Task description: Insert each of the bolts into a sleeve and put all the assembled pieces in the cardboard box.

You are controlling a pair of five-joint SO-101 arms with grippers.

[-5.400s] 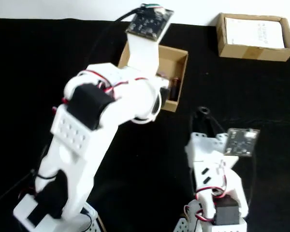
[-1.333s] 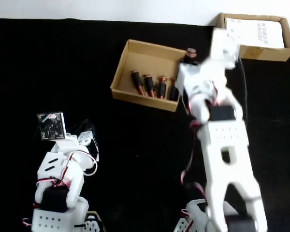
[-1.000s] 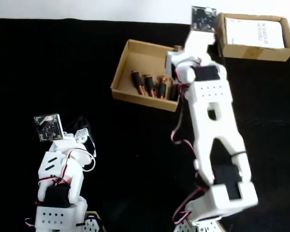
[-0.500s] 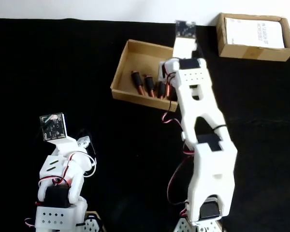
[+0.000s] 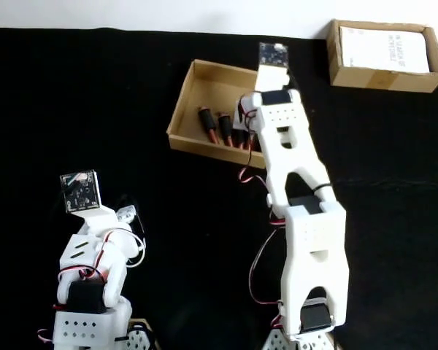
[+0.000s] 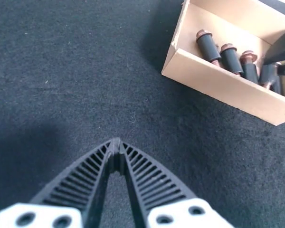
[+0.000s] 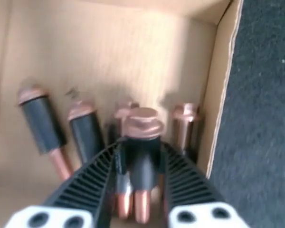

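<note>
Hovering over the cardboard box [image 7: 214, 90], the right gripper [image 7: 140, 145] pinches a sleeved bolt [image 7: 142, 124] above four assembled pieces [image 7: 42, 121] inside, while the left gripper [image 6: 115, 148], closed and empty, hangs outside it.

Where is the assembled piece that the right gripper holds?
The assembled piece is clamped in the right gripper in the right wrist view, over the cardboard box, just above four pieces lying inside.
</note>
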